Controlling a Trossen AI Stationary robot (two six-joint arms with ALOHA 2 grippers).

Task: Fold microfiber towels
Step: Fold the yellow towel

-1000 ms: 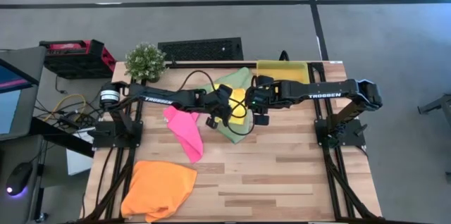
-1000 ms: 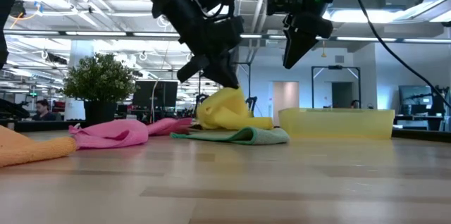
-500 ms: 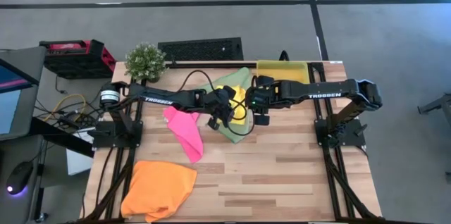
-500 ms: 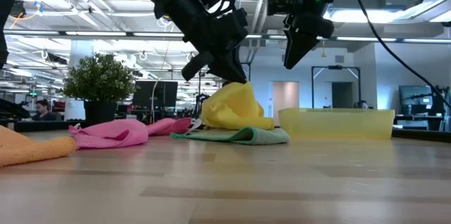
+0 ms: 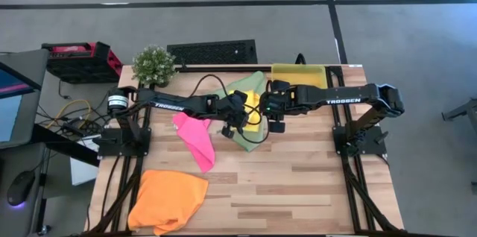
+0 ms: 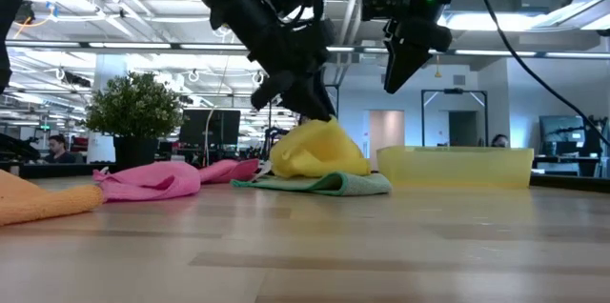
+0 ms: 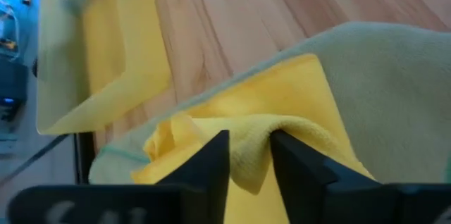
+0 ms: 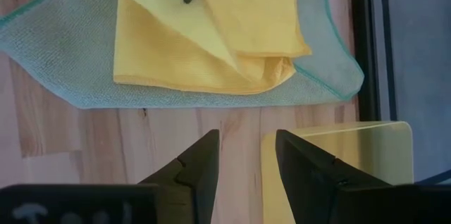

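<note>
The bright yellow towel lies bunched on the pale green towel at the table's far middle; its heap rests on the flat green towel. My left gripper stands open over the heap, one finger on either side of a raised fold. My right gripper hangs open above the table by the towels' right side and touches nothing. The hot pink towel lies crumpled to the left. The orange towel lies at the near left corner. My left gripper has a raised fold of the yellow towel between its open fingers. The fold fills the gap from finger to finger. The fingers slant down at it from the table's left. The rest of the towel lies on the green towel.
A translucent yellow tray stands at the far right, close behind my right gripper. A potted plant stands at the far left corner. Bare wood lies across the near middle and right of the table.
The yellow towel's raised peak was drawn up and toward the table's right under my left gripper. It has since become a rounder heap, about as high as before, on the green towel. My right gripper has kept still.
</note>
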